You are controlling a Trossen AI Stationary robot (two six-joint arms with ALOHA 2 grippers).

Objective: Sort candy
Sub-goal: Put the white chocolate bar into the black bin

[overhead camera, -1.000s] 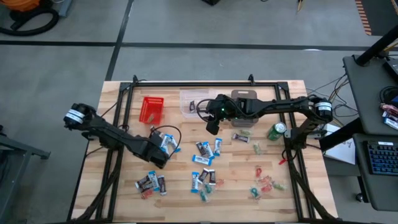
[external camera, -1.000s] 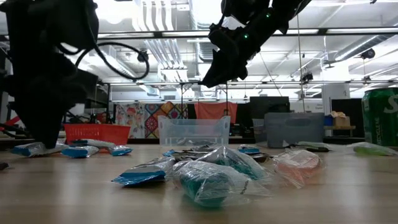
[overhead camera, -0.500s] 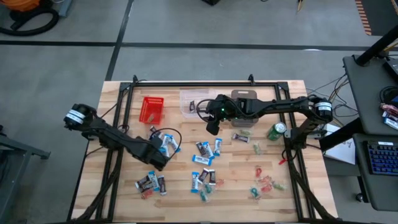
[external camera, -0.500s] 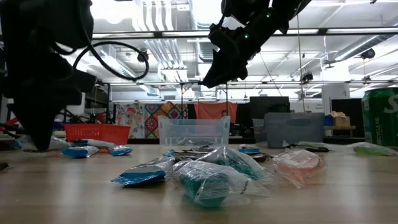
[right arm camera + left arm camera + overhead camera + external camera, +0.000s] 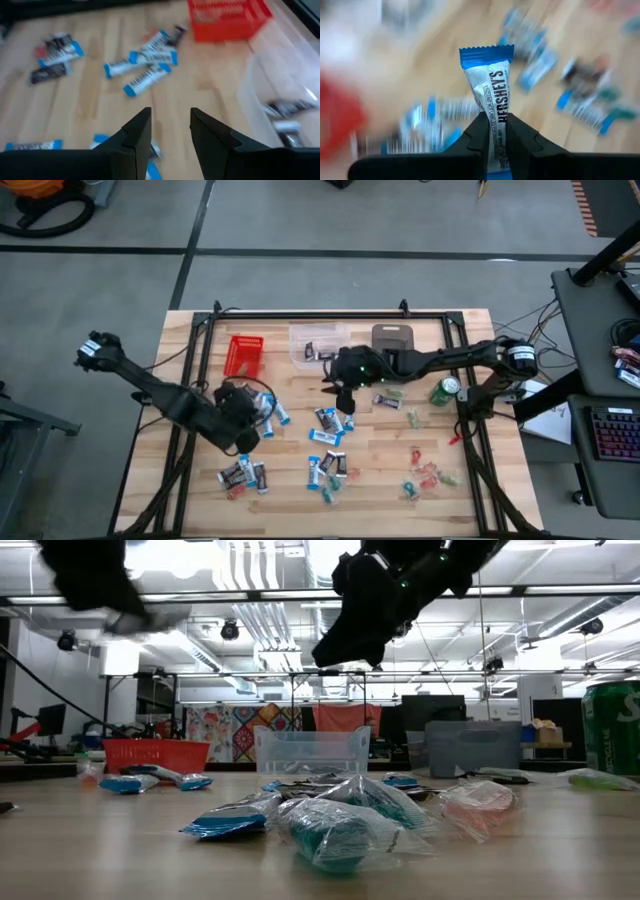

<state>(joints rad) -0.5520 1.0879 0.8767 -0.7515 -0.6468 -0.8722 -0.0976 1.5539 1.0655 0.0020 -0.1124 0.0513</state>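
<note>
Candy lies scattered over the wooden table (image 5: 190, 480): blue-and-white pieces (image 5: 335, 422), dark ones (image 5: 243, 473), and small red and green ones (image 5: 425, 475). My left gripper (image 5: 496, 120) hangs above the table's left half, shut on one blue-and-white candy (image 5: 490, 80). My right gripper (image 5: 170, 130) hovers open near the table's middle (image 5: 340, 395), in front of the clear bin (image 5: 315, 342). Nothing is between its fingers. A red bin (image 5: 243, 355) and a grey bin (image 5: 395, 340) flank the clear one. My left gripper pinches one end of the blue-and-white candy (image 5: 496, 112) between its two fingers. The fingers lie along the wrapper. The rest of the candy sticks straight out past the fingertips to its crimped blue end (image 5: 486, 51). It is lifted clear of the table.
A green can (image 5: 445, 390) stands at the table's right side. The three bins line the far edge. In the low view, wrapped candies (image 5: 330, 820) lie close to the near edge. Bare wood shows at the near left.
My left gripper has risen from the table among the blue-and-white candy and has drawn a little toward the table's middle. In the low view it has gone up to the picture's top. My right gripper has shifted slightly toward the near edge.
</note>
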